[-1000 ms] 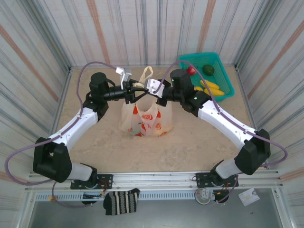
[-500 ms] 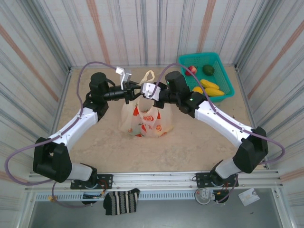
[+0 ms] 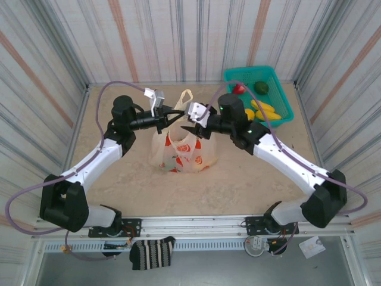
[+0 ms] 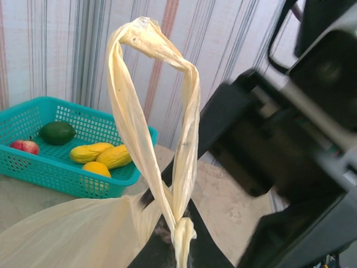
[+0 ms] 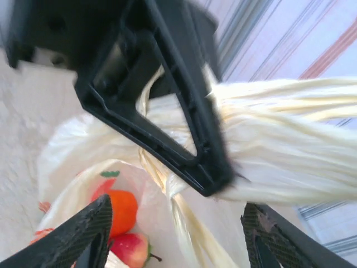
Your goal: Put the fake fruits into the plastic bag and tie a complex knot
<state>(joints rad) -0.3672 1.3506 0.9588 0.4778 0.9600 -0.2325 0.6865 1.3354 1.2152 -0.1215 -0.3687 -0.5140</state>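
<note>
- The plastic bag (image 3: 181,152) stands on the table (image 3: 119,179) between the arms. Fruits (image 5: 120,211) are seen inside it, and others lie in the basket (image 3: 271,72).
- The left gripper (image 3: 174,114) is clamped on the twisted handles (image 4: 129,120), which are held above the bag.
- The right gripper (image 5: 178,234) is spread apart just beside them, with nothing gripped.
- For a tight knot, the loop should be kept taut and the free strand taken close to the twist.

The plastic bag (image 3: 181,152) stands on the table (image 3: 119,185) at mid-width, toward the far edge, with fake fruits (image 5: 120,209) inside it. The basket (image 3: 280,80) sits in the far right corner, behind and right of the bag, holding more fake fruits.
</note>
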